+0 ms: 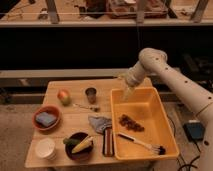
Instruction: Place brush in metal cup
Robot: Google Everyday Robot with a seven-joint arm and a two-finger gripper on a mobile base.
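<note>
The brush (141, 143) lies flat in the near part of the yellow bin (150, 107). Its whitish handle runs left to right and its dark bristle head points toward the bin's near right corner. The metal cup (91, 94) stands upright on the wooden table (75, 125), just left of the bin's far left corner. My gripper (127, 93) hangs over that far left corner, pointing down, open and holding nothing. It is well behind the brush and to the right of the cup.
An apple (63, 96) and a short thin utensil (86, 106) lie near the cup. On the table's front are a red bowl with a blue sponge (47, 118), a white paper cup (45, 148), a dark bowl of produce (79, 145), a grey cloth (99, 123) and a dark red bar (107, 141). A dark clump (131, 123) sits in the bin.
</note>
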